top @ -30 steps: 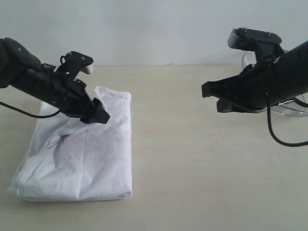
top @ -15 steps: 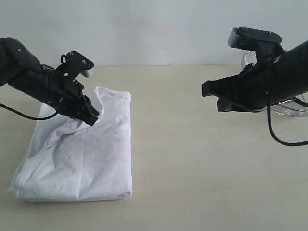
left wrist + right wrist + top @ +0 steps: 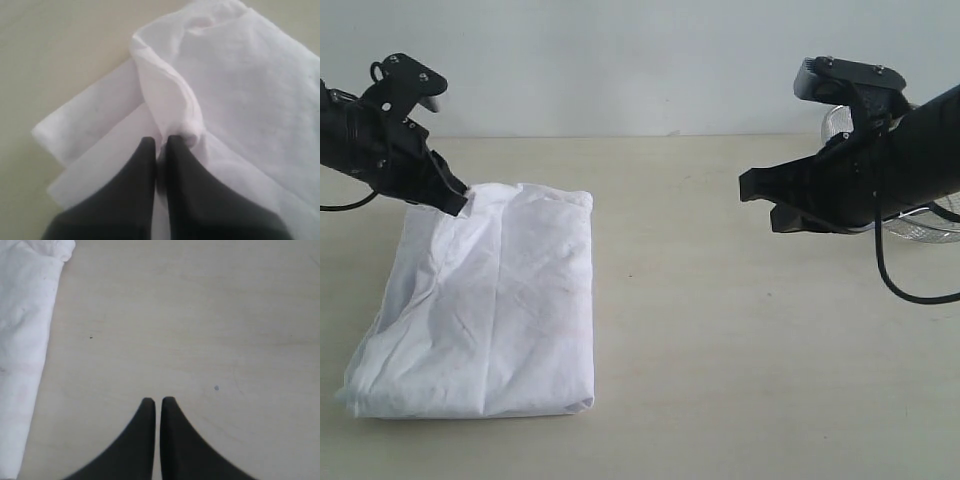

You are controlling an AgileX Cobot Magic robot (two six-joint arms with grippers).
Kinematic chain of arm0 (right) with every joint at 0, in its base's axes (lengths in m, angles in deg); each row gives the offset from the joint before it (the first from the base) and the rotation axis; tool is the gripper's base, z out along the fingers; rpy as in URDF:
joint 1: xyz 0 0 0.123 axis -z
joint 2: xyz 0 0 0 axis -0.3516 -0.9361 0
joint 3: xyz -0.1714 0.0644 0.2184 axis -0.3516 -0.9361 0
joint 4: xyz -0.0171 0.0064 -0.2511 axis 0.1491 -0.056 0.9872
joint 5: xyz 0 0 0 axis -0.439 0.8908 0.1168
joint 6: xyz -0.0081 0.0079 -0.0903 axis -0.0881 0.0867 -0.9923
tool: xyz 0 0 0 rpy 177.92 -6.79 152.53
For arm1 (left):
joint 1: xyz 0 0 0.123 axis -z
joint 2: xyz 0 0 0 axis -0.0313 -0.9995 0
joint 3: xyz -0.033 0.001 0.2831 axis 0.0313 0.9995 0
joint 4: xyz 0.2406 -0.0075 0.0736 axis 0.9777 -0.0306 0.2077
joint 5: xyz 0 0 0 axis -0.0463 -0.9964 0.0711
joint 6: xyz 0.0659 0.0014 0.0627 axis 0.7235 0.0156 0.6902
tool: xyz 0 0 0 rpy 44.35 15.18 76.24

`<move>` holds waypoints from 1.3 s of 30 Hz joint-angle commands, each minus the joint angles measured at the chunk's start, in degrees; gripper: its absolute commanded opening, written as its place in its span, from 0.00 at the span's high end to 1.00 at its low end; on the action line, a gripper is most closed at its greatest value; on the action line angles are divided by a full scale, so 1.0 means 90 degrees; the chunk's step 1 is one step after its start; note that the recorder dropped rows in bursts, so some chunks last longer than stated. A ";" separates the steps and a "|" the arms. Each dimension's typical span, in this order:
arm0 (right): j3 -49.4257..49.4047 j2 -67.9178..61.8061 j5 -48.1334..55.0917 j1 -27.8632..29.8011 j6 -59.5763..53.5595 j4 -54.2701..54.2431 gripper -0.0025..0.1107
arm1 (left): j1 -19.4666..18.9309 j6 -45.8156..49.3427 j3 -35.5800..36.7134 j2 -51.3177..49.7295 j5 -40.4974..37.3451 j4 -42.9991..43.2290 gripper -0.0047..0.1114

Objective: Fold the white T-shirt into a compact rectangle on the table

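Observation:
The white T-shirt (image 3: 490, 300) lies folded into a rough rectangle on the left of the table (image 3: 740, 340), wrinkled, with no print showing. My left gripper (image 3: 460, 203) is at the shirt's far left corner, shut on a pinched ridge of its cloth. In the left wrist view the fingertips (image 3: 159, 145) squeeze a raised fold of the white T-shirt (image 3: 240, 90). My right gripper (image 3: 750, 190) hovers shut and empty over bare table on the right. The right wrist view shows its tips (image 3: 157, 402) above the table (image 3: 210, 315), with the shirt's edge (image 3: 25, 315) off to one side.
A round wire-mesh basket (image 3: 920, 225) stands at the far right behind the right arm. A pale wall runs along the table's far edge. Bare tabletop lies between the shirt and the right arm.
My left gripper closed on the shirt's upper cloth and pulled it back and left toward the far left corner, flattening the fold. The right arm has not moved.

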 commanded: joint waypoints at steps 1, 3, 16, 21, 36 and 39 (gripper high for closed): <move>-0.0040 0.0078 0.0012 0.0044 -0.0068 0.0020 0.98 | -0.0246 -0.0062 -0.0019 0.0065 0.0045 0.0003 0.92; -0.0040 0.0078 0.0036 0.0044 -0.0068 0.0020 0.98 | -0.0355 -0.0090 -0.0019 0.0065 0.0035 0.0003 0.92; -0.0040 0.0078 0.0037 0.0044 -0.0113 0.0020 0.98 | -0.0884 -0.0697 -0.0019 0.0065 -0.0101 0.0328 0.82; -0.0040 0.0078 0.0049 0.0044 -0.0112 0.0020 0.98 | -0.1135 -0.1349 -0.0019 0.0065 -0.0065 0.0344 0.49; 0.0243 -0.0701 0.0768 0.0044 -0.0395 -0.0538 0.98 | -0.1244 -0.1388 -0.0364 0.0428 -0.2615 -0.0798 0.92; 0.0344 -0.0811 0.0940 0.0044 -0.1029 -0.1240 0.98 | -0.0989 -0.1335 -0.0352 0.0396 -0.3001 -0.0859 0.92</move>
